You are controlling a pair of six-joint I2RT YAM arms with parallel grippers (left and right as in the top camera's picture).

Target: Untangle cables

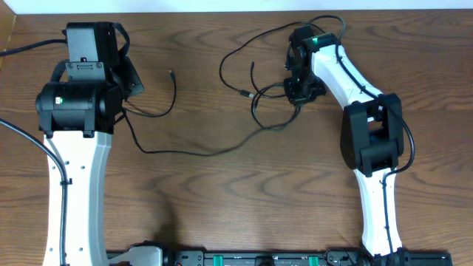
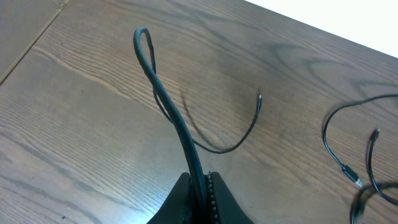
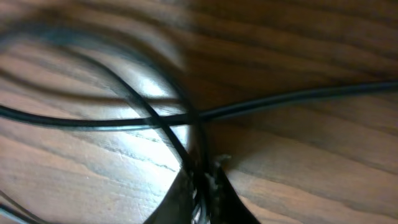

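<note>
L jaws and R jaws each pinch a black cable (image 2: 177, 124). If pulled apart fast, tangle (image 1: 256, 97) near R may tighten.

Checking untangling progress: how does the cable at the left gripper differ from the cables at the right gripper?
The left gripper pinches one cable, its folded loop standing clear; the right gripper sits where crossing cables meet. The left cable curves openly to a free plug end; the right ones loop over each other. Both are thin, black and gripped.
</note>
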